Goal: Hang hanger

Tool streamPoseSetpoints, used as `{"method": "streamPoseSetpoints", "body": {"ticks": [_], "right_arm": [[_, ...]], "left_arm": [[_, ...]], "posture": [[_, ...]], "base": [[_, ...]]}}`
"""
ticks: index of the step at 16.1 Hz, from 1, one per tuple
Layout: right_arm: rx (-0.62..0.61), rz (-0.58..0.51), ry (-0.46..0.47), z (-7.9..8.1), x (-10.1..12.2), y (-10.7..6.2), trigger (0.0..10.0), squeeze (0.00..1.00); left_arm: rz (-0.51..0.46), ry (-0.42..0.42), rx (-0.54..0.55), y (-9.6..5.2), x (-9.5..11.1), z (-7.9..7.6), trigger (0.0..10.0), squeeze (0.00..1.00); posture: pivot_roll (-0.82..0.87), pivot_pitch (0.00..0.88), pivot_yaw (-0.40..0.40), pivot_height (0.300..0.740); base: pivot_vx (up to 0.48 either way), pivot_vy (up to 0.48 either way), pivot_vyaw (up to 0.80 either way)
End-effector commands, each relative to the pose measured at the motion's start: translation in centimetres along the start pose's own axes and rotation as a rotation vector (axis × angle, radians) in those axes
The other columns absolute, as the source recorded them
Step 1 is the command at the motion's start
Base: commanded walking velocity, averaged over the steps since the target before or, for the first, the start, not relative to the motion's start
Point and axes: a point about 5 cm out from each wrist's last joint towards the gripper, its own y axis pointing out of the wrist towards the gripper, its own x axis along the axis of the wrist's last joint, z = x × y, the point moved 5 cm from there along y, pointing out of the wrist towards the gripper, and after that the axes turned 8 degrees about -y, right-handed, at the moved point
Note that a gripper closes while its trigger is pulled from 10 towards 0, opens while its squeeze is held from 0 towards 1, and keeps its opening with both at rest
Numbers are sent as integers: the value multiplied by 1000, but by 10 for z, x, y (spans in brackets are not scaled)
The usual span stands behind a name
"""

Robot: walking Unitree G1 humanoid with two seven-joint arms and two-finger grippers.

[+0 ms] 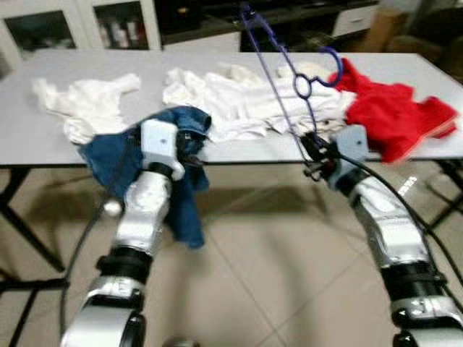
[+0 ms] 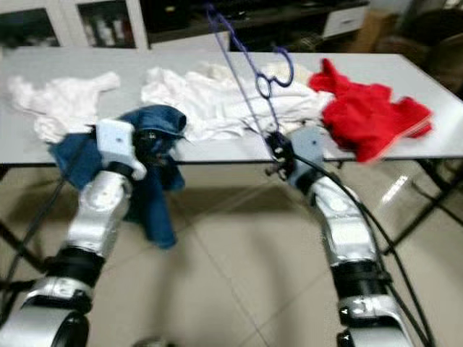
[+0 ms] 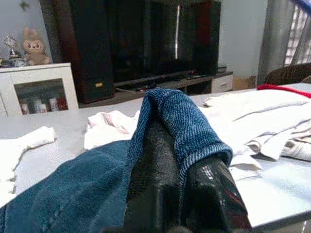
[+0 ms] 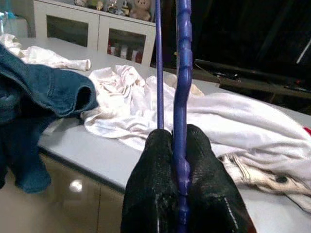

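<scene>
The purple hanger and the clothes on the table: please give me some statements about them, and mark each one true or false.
1. The right claw is shut on the purple hanger. True.
2. The left claw is open and holds nothing. False: it is shut on the blue denim garment.
3. The red garment lies on the grey table at the robot's right. True.
4. The denim garment lies wholly flat on the table. False: part hangs over the front edge.

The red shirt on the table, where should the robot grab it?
Probably the bunched upper corner of the red shirt, coming from above. The fabric humps up there, giving fingers a fold to pinch, whereas the rest lies flatter on the table.
</scene>
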Motion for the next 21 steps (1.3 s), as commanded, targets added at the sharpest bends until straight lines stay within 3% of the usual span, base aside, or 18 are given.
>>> {"method": "streamPoseSetpoints", "body": {"ticks": [1,15,21], "right_arm": [[10,-34,-3,3,10,6,10000,0],[11,-33,-2,4,9,5,10000,0],[6,-35,3,4,9,5,10000,0]], "left_arm": [[-11,25,18,1,6,9,10000,0],[-10,26,19,2,6,9,10000,0],[-30,59,13,12,18,13,10000,0]], "posture": [[113,0,-2,740],[113,0,-1,740],[114,0,4,740]], "base": [[480,0,0],[480,0,0],[411,0,0]]}}
